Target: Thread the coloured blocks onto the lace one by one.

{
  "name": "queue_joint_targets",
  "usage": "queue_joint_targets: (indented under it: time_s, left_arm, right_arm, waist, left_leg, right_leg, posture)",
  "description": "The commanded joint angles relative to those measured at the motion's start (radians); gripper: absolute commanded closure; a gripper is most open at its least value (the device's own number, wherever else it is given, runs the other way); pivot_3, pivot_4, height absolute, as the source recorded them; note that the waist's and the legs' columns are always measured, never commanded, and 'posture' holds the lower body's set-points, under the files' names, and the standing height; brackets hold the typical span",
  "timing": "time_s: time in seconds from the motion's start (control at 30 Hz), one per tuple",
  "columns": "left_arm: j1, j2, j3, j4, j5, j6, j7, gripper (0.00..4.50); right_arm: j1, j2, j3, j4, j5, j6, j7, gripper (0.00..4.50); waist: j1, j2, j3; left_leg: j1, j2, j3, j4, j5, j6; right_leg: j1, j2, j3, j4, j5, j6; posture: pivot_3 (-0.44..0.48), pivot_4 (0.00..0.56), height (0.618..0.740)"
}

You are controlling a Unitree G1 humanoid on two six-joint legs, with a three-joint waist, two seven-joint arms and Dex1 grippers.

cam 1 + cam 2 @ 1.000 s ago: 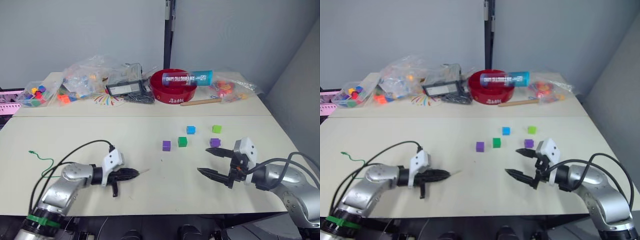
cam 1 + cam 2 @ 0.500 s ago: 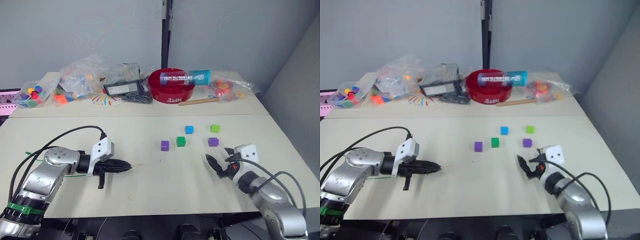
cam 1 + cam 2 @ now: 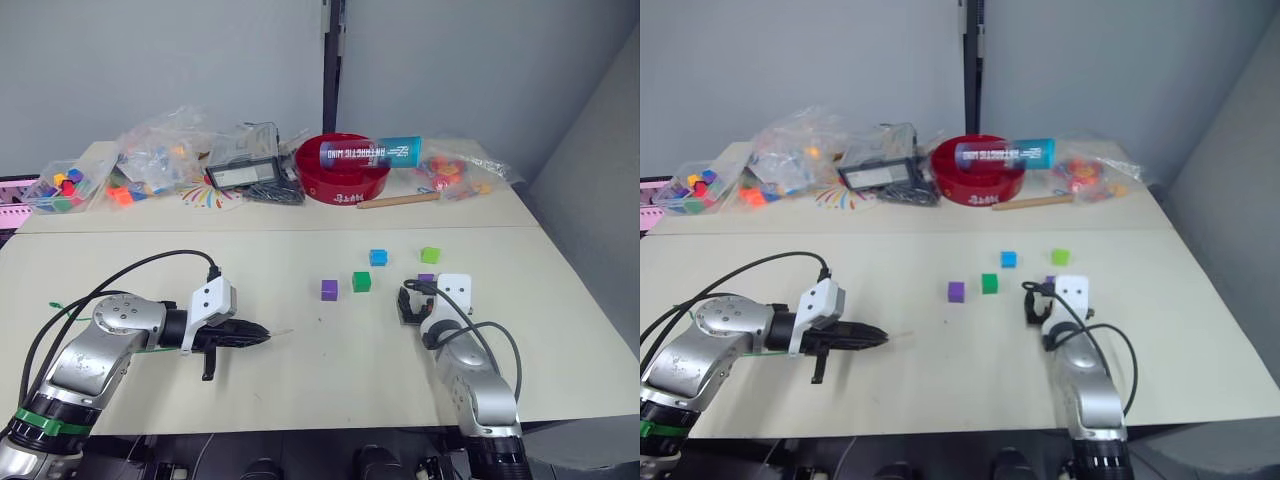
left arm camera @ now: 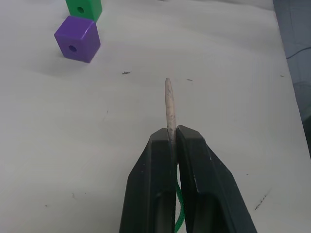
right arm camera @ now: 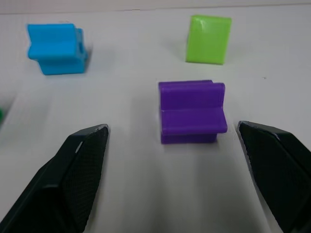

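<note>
Left wrist view: left gripper (image 4: 171, 133) jaws pinched shut on the lace (image 4: 168, 104), pale stiff tip sticking out past the fingertips over the tabletop (image 4: 218, 63), green string trailing back between the fingers. Beyond the tip, upper left of that frame, a purple block (image 4: 77, 39) with a hole facing the camera, and the dark green block (image 4: 83, 7) just behind it, cut by the frame edge.

Right wrist view: right gripper (image 5: 182, 145) jaws spread wide, one finger (image 5: 73, 170) at lower left and the other at lower right of the frame, second purple block (image 5: 191, 110) on the tabletop between them, not touched. Light blue block (image 5: 56, 47) at upper left, lime green block (image 5: 208, 38) at upper right, both apart from the purple one.

Left eye view: left gripper (image 3: 262, 339) sits lower left of centre, low over the tabletop, pointing right. Right gripper (image 3: 408, 304) is right of centre, just below the block cluster. A thin green stretch of lace runs left behind the arm and ends on the tabletop just beyond it. Red bowl (image 3: 344, 179) with a blue tube (image 3: 372, 153) across it at top centre, plastic bags of toy pieces (image 3: 160, 155) at upper left.
</note>
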State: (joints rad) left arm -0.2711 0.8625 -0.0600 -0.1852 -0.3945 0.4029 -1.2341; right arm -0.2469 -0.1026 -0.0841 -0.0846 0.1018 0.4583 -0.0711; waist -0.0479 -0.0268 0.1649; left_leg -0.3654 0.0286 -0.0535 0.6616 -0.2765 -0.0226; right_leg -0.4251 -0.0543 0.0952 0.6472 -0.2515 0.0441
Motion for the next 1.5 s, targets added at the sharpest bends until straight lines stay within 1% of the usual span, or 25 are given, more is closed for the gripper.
queue_joint_targets:
  time_s: [0.03,0.17,0.3,0.5,0.53,0.63,0.7,0.73,0.83,0.87,0.97,1.07,1.17,1.3,1.37,1.5]
  left_arm:
    - [-0.006,0.002,0.010,-0.035,-0.008,0.004,0.005,4.46]
    - [0.001,0.004,0.012,-0.043,-0.009,0.009,0.009,4.46]
    - [0.009,0.006,0.015,-0.050,-0.007,0.010,0.011,4.50]
    - [0.018,0.009,0.017,-0.048,-0.003,0.003,0.010,4.50]
    - [0.019,0.009,0.017,-0.048,-0.003,0.001,0.010,4.50]
    - [0.022,0.007,0.017,-0.044,0.000,-0.006,0.010,4.50]
    - [0.020,0.005,0.015,-0.041,0.001,-0.011,0.008,4.50]
    - [0.015,0.001,0.010,-0.037,0.002,-0.012,0.006,4.50]
    - [0.009,-0.004,0.001,-0.033,0.004,-0.020,0.000,4.50]
    - [0.006,-0.009,-0.005,-0.032,0.002,-0.019,-0.004,4.50]
    - [0.004,-0.012,-0.016,-0.042,-0.005,-0.017,-0.016,4.50]
    - [0.007,-0.003,-0.023,-0.066,-0.018,0.003,-0.030,4.50]
    - [0.006,0.009,-0.028,-0.085,-0.021,0.024,-0.038,4.50]
    - [0.025,0.022,-0.030,-0.107,-0.014,0.034,-0.041,4.50]
    - [0.031,0.025,-0.030,-0.113,-0.014,0.035,-0.042,4.50]
    - [0.036,0.025,-0.027,-0.116,-0.014,0.035,-0.040,4.50]
  right_arm:
    - [-0.029,0.008,-0.042,0.061,-0.013,-0.043,-0.036,0.00]
    - [-0.043,0.016,-0.038,0.097,-0.010,-0.071,-0.027,0.00]
    - [-0.043,0.027,-0.051,0.097,-0.003,-0.075,-0.038,1.14]
    - [-0.038,0.026,-0.066,0.050,0.011,-0.066,-0.031,3.22]
    - [-0.034,0.025,-0.064,0.034,0.013,-0.064,-0.024,3.32]
    - [-0.013,0.031,-0.048,-0.038,0.023,-0.043,-0.001,3.32]
    - [0.047,0.040,-0.009,-0.176,0.037,0.017,0.019,3.32]
    - [0.103,0.045,0.034,-0.288,0.047,0.064,0.029,3.32]
    - [0.248,0.056,0.142,-0.546,0.075,0.181,0.036,3.32]
    - [0.325,0.053,0.209,-0.649,0.080,0.231,0.026,3.32]
    - [0.477,0.031,0.364,-0.839,0.070,0.342,-0.008,3.32]
    - [0.564,0.035,0.423,-0.887,0.073,0.412,-0.035,3.32]
    - [0.608,0.038,0.463,-0.870,0.077,0.450,-0.042,3.32]
    - [0.654,0.087,0.469,-0.817,0.112,0.490,-0.051,3.32]
    - [0.659,0.096,0.450,-0.799,0.125,0.473,-0.039,2.30]
    - [0.638,0.065,0.389,-0.815,0.143,0.436,0.002,0.93]
  waist:
    - [-0.002,0.000,0.000]
    - [-0.007,0.000,0.000]
    - [-0.011,0.000,0.000]
    - [-0.014,0.000,0.000]
    - [-0.014,0.000,0.000]
    - [-0.017,0.000,0.000]
    - [-0.020,0.000,0.000]
    - [-0.020,0.001,0.000]
    - [-0.019,0.001,0.000]
    - [-0.021,0.001,0.000]
    - [-0.020,0.001,0.000]
    - [-0.020,0.000,0.000]
    - [-0.019,0.000,0.000]
    - [-0.009,0.000,0.000]
    - [-0.008,-0.001,0.000]
    - [0.001,-0.001,0.000]
  left_leg:
    - [0.000,0.000,0.000,0.000,0.000,0.000]
    - [0.000,0.000,0.000,0.000,0.000,0.000]
    - [0.001,0.000,0.000,0.000,0.000,-0.001]
    - [0.000,0.000,-0.001,0.000,0.000,-0.001]
    - [0.000,0.000,-0.001,0.000,0.000,-0.001]
    - [0.000,0.000,-0.001,0.000,0.000,-0.001]
    - [-0.001,0.000,-0.001,0.000,0.000,-0.001]
    - [-0.002,0.000,-0.002,0.000,0.000,-0.001]
    - [-0.002,0.000,-0.004,0.000,0.000,0.000]
    - [-0.003,0.000,-0.004,0.000,0.000,0.000]
    - [-0.003,0.000,-0.004,0.000,0.000,0.000]
    - [-0.003,0.000,-0.002,0.001,0.001,-0.001]
    - [-0.002,0.000,-0.002,0.003,0.001,-0.002]
    - [-0.002,0.003,-0.004,0.003,0.002,-0.001]
    - [-0.002,0.006,-0.004,0.003,0.002,-0.001]
    - [-0.002,0.008,-0.005,0.003,0.002,0.000]
  right_leg:
    - [0.000,0.000,0.000,0.000,0.000,0.000]
    - [0.001,0.000,0.000,0.000,0.000,0.000]
    - [0.001,0.000,0.000,0.000,0.000,0.000]
    - [0.001,0.000,0.000,0.000,0.000,0.000]
    - [0.001,0.000,0.000,0.000,0.000,0.000]
    - [0.001,0.000,0.000,0.000,0.000,0.000]
    - [0.000,0.000,0.000,0.000,0.000,0.000]
    - [-0.001,0.000,0.000,0.000,0.000,0.000]
    - [-0.001,0.000,-0.002,0.002,0.000,0.000]
    - [-0.002,0.000,-0.002,0.001,0.000,0.000]
    - [-0.001,0.000,-0.002,0.001,0.000,0.000]
    - [0.000,0.000,-0.002,-0.002,-0.001,0.001]
    - [0.001,0.000,-0.002,-0.002,-0.001,0.000]
    - [0.000,0.004,-0.003,-0.001,-0.001,-0.001]
    - [0.000,0.006,-0.003,-0.001,-0.002,-0.002]
    - [0.000,0.009,-0.004,-0.001,-0.002,-0.004]
  posture:
    - [0.000,0.150,0.740]
    - [0.000,0.150,0.740]
    - [0.000,0.150,0.740]
    - [0.000,0.150,0.740]
    - [0.000,0.150,0.740]
    - [0.000,0.150,0.740]
    - [0.000,0.150,0.740]
    - [0.000,0.150,0.740]
    - [0.000,0.150,0.740]
    - [0.000,0.150,0.740]
    - [0.000,0.150,0.740]
    - [0.000,0.150,0.740]
    - [0.000,0.150,0.740]
    - [0.000,0.150,0.740]
    - [0.000,0.150,0.740]
    - [0.000,0.150,0.740]
